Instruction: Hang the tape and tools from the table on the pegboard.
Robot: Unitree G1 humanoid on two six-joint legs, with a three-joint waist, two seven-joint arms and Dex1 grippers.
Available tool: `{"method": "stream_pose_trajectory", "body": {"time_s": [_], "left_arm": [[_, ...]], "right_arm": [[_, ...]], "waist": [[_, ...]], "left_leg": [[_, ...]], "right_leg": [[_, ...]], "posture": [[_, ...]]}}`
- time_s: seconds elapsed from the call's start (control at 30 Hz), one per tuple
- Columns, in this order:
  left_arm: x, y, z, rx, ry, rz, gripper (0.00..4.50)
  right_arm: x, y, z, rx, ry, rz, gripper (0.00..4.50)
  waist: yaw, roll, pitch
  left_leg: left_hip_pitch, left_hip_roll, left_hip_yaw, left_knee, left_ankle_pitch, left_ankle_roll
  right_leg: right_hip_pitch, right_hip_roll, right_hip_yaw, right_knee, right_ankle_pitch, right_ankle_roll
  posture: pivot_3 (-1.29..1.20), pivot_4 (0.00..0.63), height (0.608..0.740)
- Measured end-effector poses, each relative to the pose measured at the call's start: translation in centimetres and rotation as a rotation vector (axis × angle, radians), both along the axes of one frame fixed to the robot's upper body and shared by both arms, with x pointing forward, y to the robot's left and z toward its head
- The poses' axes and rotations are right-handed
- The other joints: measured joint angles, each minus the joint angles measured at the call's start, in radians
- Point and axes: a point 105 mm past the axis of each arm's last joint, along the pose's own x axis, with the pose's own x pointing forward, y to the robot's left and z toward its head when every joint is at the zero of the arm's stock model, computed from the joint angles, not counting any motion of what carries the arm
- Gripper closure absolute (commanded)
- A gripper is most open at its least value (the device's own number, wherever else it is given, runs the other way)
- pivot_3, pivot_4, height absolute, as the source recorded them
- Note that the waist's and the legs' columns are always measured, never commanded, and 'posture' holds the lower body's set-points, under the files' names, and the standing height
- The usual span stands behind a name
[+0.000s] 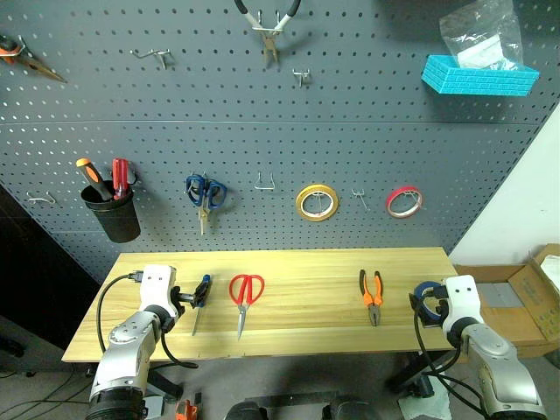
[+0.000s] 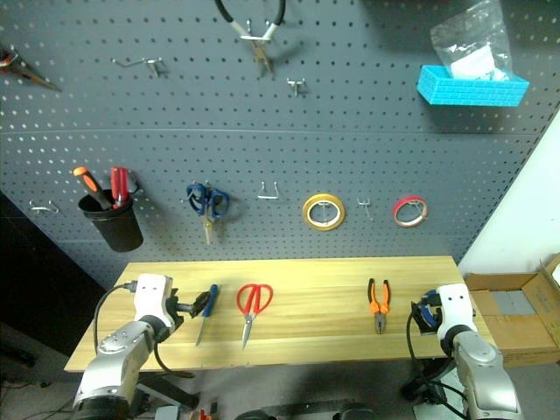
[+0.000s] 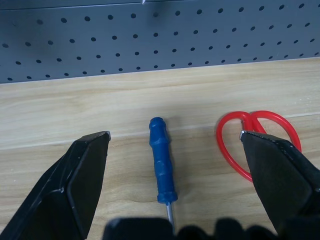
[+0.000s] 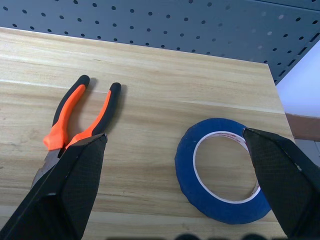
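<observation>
Against the dark grey pegboard [image 1: 262, 105] stands the light wood table [image 1: 306, 271], and four items lie on it. The blue-handled screwdriver [image 3: 162, 160] lies at the left, and my left gripper [image 3: 175, 134] hovers open just above and behind it. Red-handled scissors [image 1: 246, 293] rest just right of the screwdriver. Orange-and-black pliers [image 4: 65, 122] lie toward the right. The blue tape [image 4: 186, 165] lies flat near the table's right end. My right gripper [image 4: 174, 133] is open over the tape, holding nothing.
On the pegboard hang a black cup [image 1: 112, 210] of screwdrivers, blue-handled scissors [image 1: 205, 194], a yellow roll [image 1: 317, 202], a red roll [image 1: 403, 201], pliers [image 1: 269, 26] up high and a turquoise bin [image 1: 479, 74]. An empty hook [image 1: 266, 184] sits between the scissors and the yellow roll. A cardboard box [image 1: 525, 297] sits right of the table.
</observation>
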Motion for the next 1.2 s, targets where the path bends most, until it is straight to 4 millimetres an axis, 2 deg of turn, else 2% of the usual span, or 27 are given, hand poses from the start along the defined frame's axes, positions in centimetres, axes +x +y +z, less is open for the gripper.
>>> {"method": "stream_pose_trajectory", "body": {"time_s": [0.7,0.9,1.0,1.2], "left_arm": [[0.0,-0.2,0.1,0.0,0.007,-0.006,0.01],[0.4,-1.4,1.0,-0.007,-0.018,-0.042,0.01],[0.7,-3.7,1.5,-0.025,-0.031,-0.141,0.01],[0.5,-13.3,3.1,-0.176,-0.034,-0.559,0.01]], "right_arm": [[-0.1,-0.1,0.0,-0.004,0.004,0.008,0.02],[-0.1,-0.8,0.4,-0.034,0.011,0.022,0.02],[0.1,-1.1,0.6,-0.045,0.026,0.029,0.02],[1.5,-1.0,1.7,-0.042,0.088,0.107,0.02]], "waist": [[0.0,0.0,0.0],[0.0,0.0,0.0],[0.001,-0.001,0.001],[0.001,-0.001,0.028]], "left_leg": [[0.0,0.0,0.0,0.0,0.0,0.0],[0.0,0.0,0.0,0.0,0.0,0.0],[0.0,0.0,0.0,0.0,0.0,0.0],[0.001,-0.001,0.0,0.001,0.001,0.001]], "right_leg": [[0.0,0.0,0.0,0.0,0.0,0.0],[0.0,0.0,0.0,0.0,0.0,0.0],[0.0,0.0,0.0,0.0,0.0,0.0],[0.002,0.0,0.001,0.0,0.0,0.0]], "posture": [[0.05,0.0,0.74],[0.05,0.0,0.74],[0.06,0.027,0.74],[0.05,0.098,0.74]]}}
